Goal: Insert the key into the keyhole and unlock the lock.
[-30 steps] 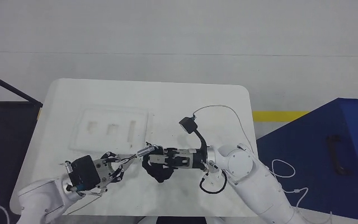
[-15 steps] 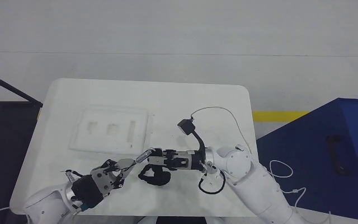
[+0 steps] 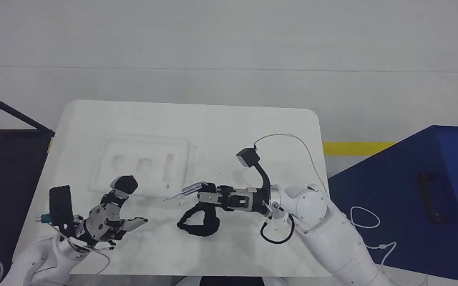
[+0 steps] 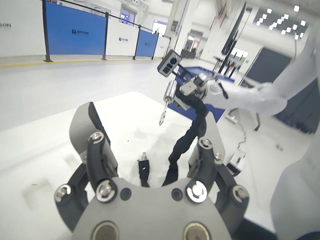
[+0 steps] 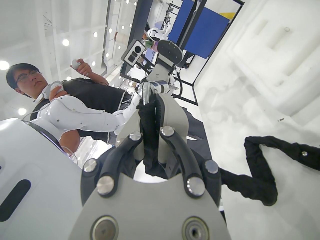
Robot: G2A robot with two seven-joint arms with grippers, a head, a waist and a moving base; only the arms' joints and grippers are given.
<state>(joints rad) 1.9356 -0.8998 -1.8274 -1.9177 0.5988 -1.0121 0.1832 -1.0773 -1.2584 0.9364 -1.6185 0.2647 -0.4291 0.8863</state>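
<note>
My right gripper (image 3: 208,195) (image 5: 150,106) is shut on the black fabric-sleeved cable lock, held above the table's middle. The lock's silver cylinder (image 3: 192,190) (image 4: 171,89) (image 5: 145,93) sticks out past the fingers. The key (image 3: 174,196) (image 4: 163,116) stands in its keyhole, and nothing grips it. The black cable (image 3: 199,220) (image 4: 190,136) (image 5: 262,173) hangs down and loops on the table. A cable end with a metal tip (image 4: 143,156) lies near my left gripper (image 3: 129,206) (image 4: 147,118). That gripper is open and empty, well to the left of the key.
A white foam tray (image 3: 143,166) (image 5: 275,51) with shallow recesses lies at the table's back left. The white table (image 3: 286,136) has bare room at the right and back. The table's front edge runs close to both arms.
My left gripper let go of the key, opened and drew back to the left. The key stayed in the cylinder. The right gripper shifted slightly right with the lock.
</note>
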